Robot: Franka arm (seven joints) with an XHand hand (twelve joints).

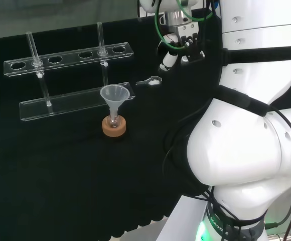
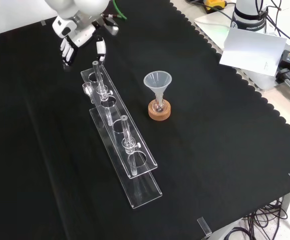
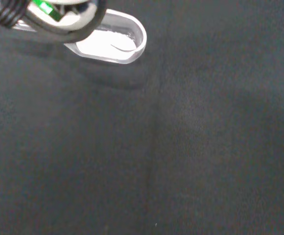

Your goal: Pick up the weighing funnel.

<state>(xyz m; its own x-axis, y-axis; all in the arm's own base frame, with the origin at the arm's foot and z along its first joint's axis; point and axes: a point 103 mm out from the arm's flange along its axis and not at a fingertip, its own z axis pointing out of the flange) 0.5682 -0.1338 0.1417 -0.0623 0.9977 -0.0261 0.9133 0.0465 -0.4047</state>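
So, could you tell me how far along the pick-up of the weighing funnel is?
Done: the hand hovers near the weighing funnel, which lies on the cloth. In hand: the approach; the fingers are open, holding nothing. Left: lowering, grasping, lifting.

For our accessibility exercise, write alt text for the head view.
The robot's hand hovers near a small clear weighing funnel lying on black cloth. Left of it, a funnel stands in a flask on a cork ring.

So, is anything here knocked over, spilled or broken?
Nothing stands out. The funnel stands upright in its flask, the rack sits level, and the weighing funnel lies on the cloth beside it; no spill shows.
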